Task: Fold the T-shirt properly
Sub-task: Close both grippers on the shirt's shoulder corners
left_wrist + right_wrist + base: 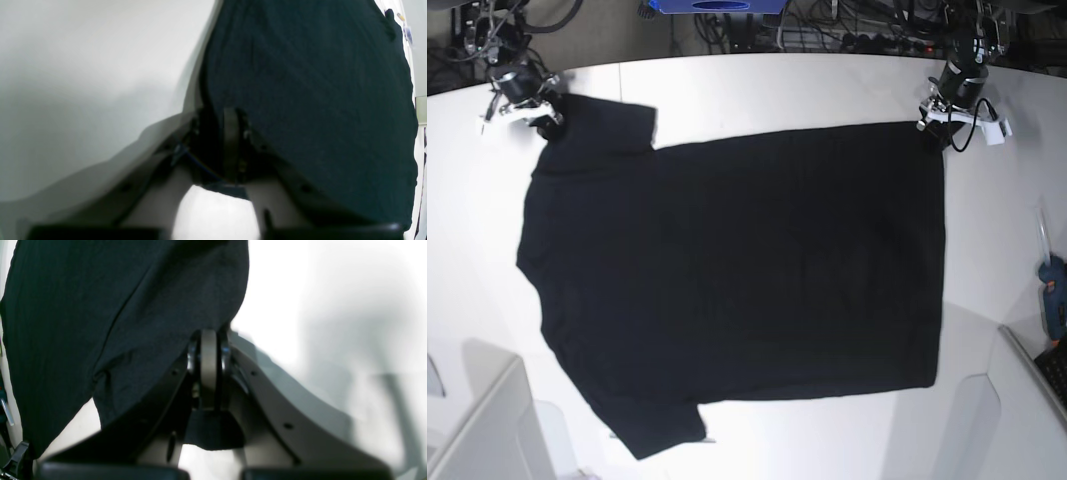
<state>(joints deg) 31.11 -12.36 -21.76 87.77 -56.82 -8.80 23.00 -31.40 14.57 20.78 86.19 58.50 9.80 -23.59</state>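
The T-shirt point(747, 270) lies spread on the white table point(777, 90) with its far edge held up, plain black face up, sleeves to the left and hem to the right. No print shows. My left gripper point(933, 127) is closing on the far hem corner; in the left wrist view its jaws point(232, 146) pinch black cloth point(317, 100). My right gripper point(544, 117) is shut on the far sleeve corner; in the right wrist view its jaws point(208, 370) clamp the cloth point(100, 323), with a small flap hanging below them.
A blue tool point(1055, 298) lies at the table's right edge. Cables and gear point(847, 30) run behind the far edge. Grey panels stand at the near left corner point(487, 430) and the near right corner point(1027, 410).
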